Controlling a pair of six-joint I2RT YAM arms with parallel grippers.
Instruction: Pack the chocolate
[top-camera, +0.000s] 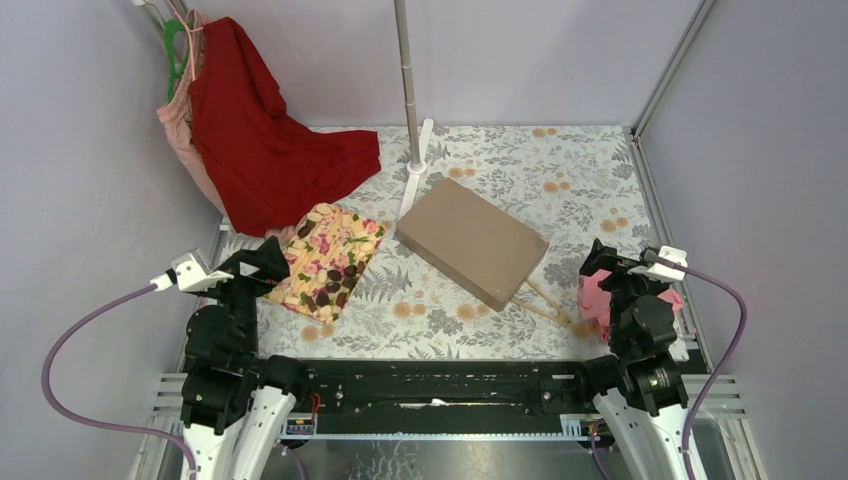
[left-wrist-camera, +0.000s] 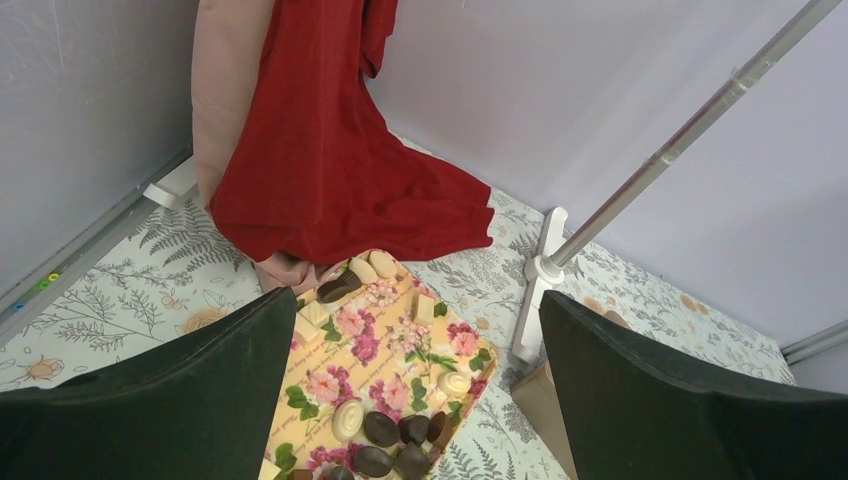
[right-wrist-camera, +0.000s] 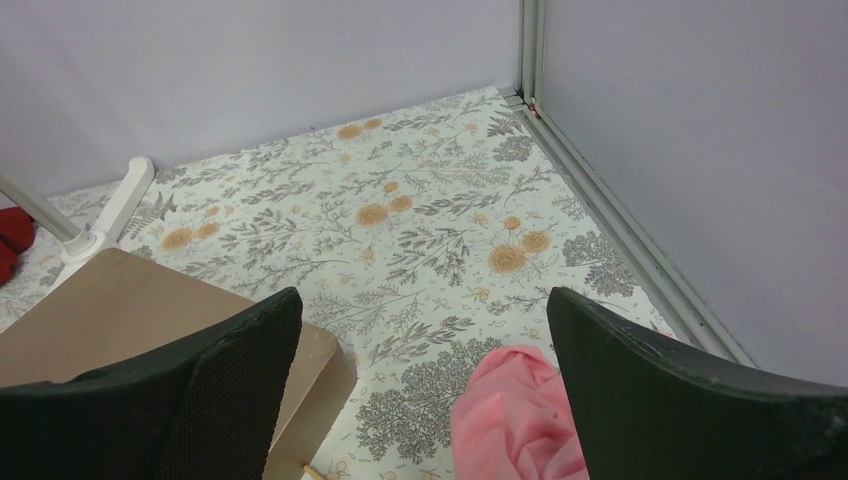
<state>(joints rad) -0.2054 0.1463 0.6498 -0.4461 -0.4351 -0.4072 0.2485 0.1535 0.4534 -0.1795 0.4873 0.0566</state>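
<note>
The brown package (top-camera: 472, 240) lies flat mid-table and likely needs opening. Left of it sits the flowered tray (top-camera: 345, 235), with the left gripper (left-wrist-camera: 418, 300) at its near edge, fingers wide apart and empty. The right gripper (right-wrist-camera: 425, 295), equally spread, hangs over a pink cloth (right-wrist-camera: 510, 410). The chocolate (left-wrist-camera: 382, 430) mostly clusters at the tray's near end: come straight down on one piece, clear of its neighbours.

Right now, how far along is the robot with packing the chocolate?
Nothing looks packed yet: the chocolate pieces lie on the floral tray, and the brown box looks closed. Nothing is in hand: the left gripper and right gripper are open and empty. All the packing is left.
</note>
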